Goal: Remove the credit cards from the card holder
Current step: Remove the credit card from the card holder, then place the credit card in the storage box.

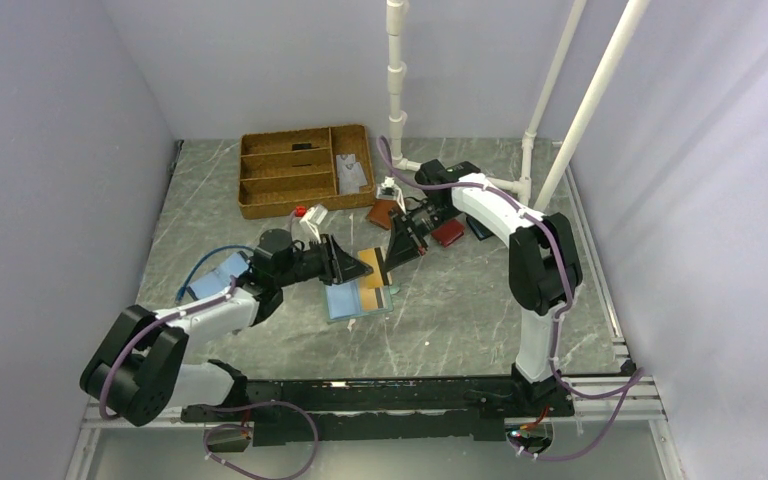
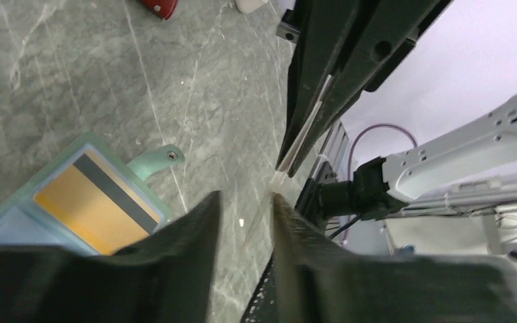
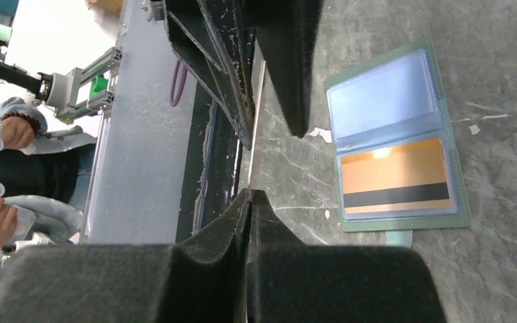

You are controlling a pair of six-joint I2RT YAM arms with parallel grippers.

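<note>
Grey marbled tabletop (image 1: 460, 320) is noted, with the card holder (image 3: 397, 134) laid open and flat on it between the two arms; a tan card (image 3: 394, 176) with a dark stripe is seated in one pocket. The right gripper (image 3: 250, 195) is pressed together on another tan card with a dark stripe (image 3: 256, 114), which is held edge-on just beside the holder. The left gripper (image 2: 246, 202) is partly spread, its fingers (image 3: 289, 67) placed either side of that card's far end; contact cannot be confirmed.

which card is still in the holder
The orange card with the dark stripe, pocketed in the open card holder. Another such card is out, pinched edge-on in the right gripper.
</note>
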